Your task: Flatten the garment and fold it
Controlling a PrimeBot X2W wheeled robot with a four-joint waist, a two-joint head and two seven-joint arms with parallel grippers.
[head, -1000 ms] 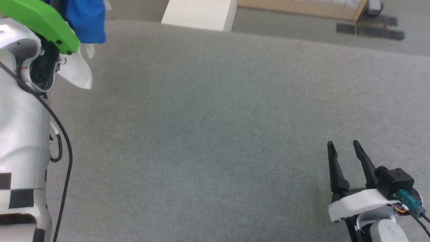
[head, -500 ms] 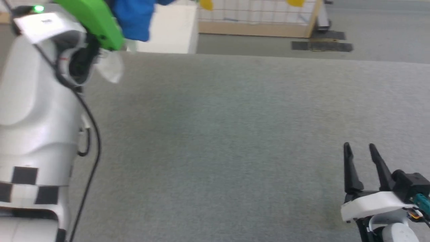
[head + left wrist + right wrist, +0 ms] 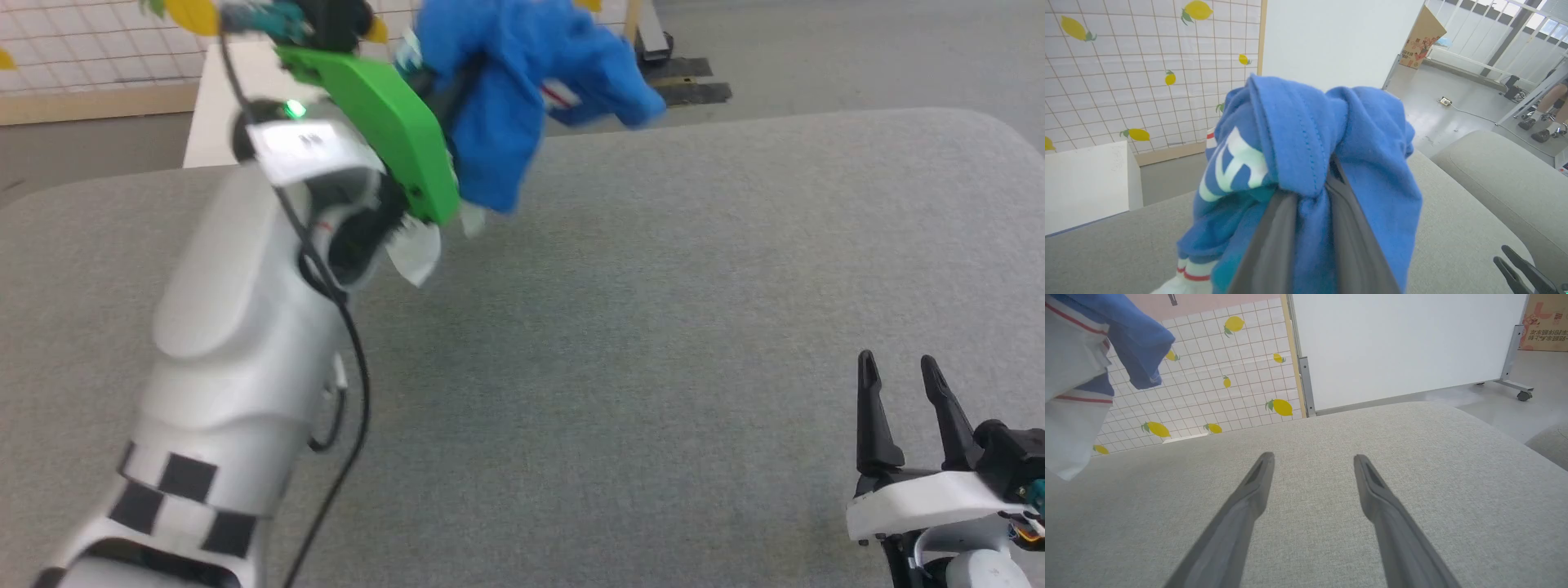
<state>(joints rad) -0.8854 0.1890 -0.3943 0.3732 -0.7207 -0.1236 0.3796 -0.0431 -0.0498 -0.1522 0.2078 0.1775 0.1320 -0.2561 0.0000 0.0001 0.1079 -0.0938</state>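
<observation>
since a second ago our head camera has swung and lifted, so the whole view has shifted. even so, measured against the right hand (image 3: pixel 898 367), which keeps its place at the lower right, our left arm has carried the garment (image 3: pixel 522 98) from the far left edge in over the grey padded surface (image 3: pixel 653 327). we read that as the bundle being brought to where it can be laid out; nothing is flattened yet and no fold is made.

the left hand (image 3: pixel 1310 183) is nearly closed, pinching a thick gather of blue cloth between its two fingers. the garment hangs from it in the air, clear of the surface. the right hand stands wide open and holds nothing, low over the surface and well apart from the cloth.

the garment is a crumpled royal-blue lump draped over the fingers. part of the white lettering (image 3: pixel 1233 163) shows in a fold, a white sleeve (image 3: pixel 1069 416) dangles below, and red-and-white striped trim (image 3: pixel 1192 273) runs where blue meets white.
</observation>
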